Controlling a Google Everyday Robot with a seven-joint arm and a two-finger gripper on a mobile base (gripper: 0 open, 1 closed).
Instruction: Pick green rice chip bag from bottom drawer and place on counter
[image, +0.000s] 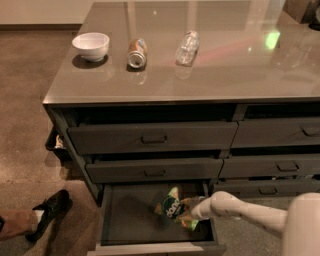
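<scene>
Glossy grey-brown, the counter (215, 80) carries three things in a row on its left part: a white bowl (90, 46) close to the left edge, a crushed can (136, 53) lying just to its right, and a clear plastic bottle (187, 47) lying beyond the can, each apart from the next. From the bottle to the right edge the surface is bare, with only a green glint of light near the far right corner, and a broad bare strip runs the whole length of the front edge. Below the front edge, near the left corner, the two handled drawers (150, 137) sit closed, while the bottom drawer (125, 222) is pulled out toward the camera. Its dark floor is open on the left half. The green rice chip bag (171, 206) is held up over the drawer's right half, crumpled. The white arm (240, 212) reaches in over the drawer's right side, and the claw (189, 214) is at the bag's right edge, touching it; it is clenched on the bag. On the floor left of the drawer stands a black shoe (50, 212), well apart from it.
</scene>
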